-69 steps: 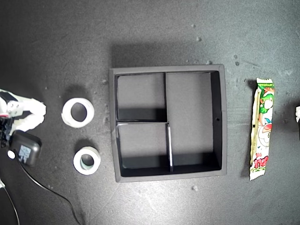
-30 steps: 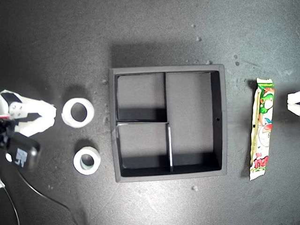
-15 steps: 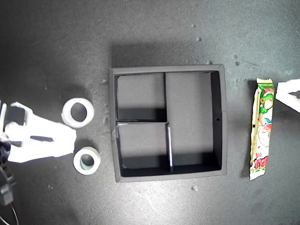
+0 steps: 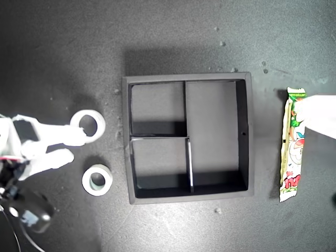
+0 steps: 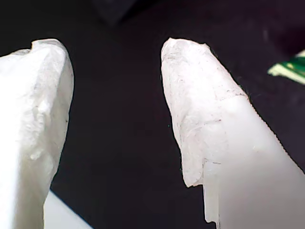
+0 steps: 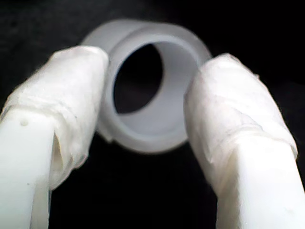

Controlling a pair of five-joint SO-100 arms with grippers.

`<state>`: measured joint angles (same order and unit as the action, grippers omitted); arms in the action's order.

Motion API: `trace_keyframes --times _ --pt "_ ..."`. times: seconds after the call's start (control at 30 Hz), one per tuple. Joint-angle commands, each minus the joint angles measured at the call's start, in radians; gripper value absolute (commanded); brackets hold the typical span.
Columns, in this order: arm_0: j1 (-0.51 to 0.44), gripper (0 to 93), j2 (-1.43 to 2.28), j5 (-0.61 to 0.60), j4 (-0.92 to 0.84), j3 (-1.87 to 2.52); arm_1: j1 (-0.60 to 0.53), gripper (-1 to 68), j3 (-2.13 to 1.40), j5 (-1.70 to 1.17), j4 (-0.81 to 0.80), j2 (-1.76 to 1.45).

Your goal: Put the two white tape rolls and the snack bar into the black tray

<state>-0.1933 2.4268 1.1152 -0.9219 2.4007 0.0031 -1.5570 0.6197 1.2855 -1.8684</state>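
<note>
The black tray (image 4: 250,137) sits mid-table with all its compartments bare. At the exterior view's left lie two white tape rolls: the wider roll (image 4: 90,125) and, nearer the front, the smaller roll (image 4: 97,180) with a greenish core. My second gripper (image 4: 76,147) is open, one finger touching the wider roll's rim. In the second wrist view that roll (image 6: 152,119) lies just past the open fingertips of my second gripper (image 6: 152,62). The snack bar (image 4: 293,144) lies at the exterior view's right. My first gripper (image 4: 315,113) hovers open over its far end, and a green corner of the snack bar (image 5: 290,69) shows beside my first gripper (image 5: 116,47).
A black plug block (image 4: 34,218) with a cable lies at the exterior view's lower left, beside the second arm. Small white crumbs (image 4: 218,210) dot the dark table around the tray.
My second gripper swung toward the tray and up to the wider tape roll, now touching its rim. My first gripper came in from the exterior view's right edge over the snack bar's far end.
</note>
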Motion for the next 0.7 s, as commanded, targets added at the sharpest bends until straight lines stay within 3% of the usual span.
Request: trace_keyframes --times 0.0,0.4,0.67 --pt "0.003 12.7 -0.172 0.008 -0.029 -0.130 -0.025 12.7 0.098 -0.014 0.115 0.077" --pt "0.012 12.5 -0.419 0.046 -0.018 -0.187 -0.218 16.7 -0.087 0.009 0.167 0.077" --pt "0.052 12.2 -0.584 0.015 0.041 -0.239 -0.273 16.4 -0.221 0.000 0.063 0.080"
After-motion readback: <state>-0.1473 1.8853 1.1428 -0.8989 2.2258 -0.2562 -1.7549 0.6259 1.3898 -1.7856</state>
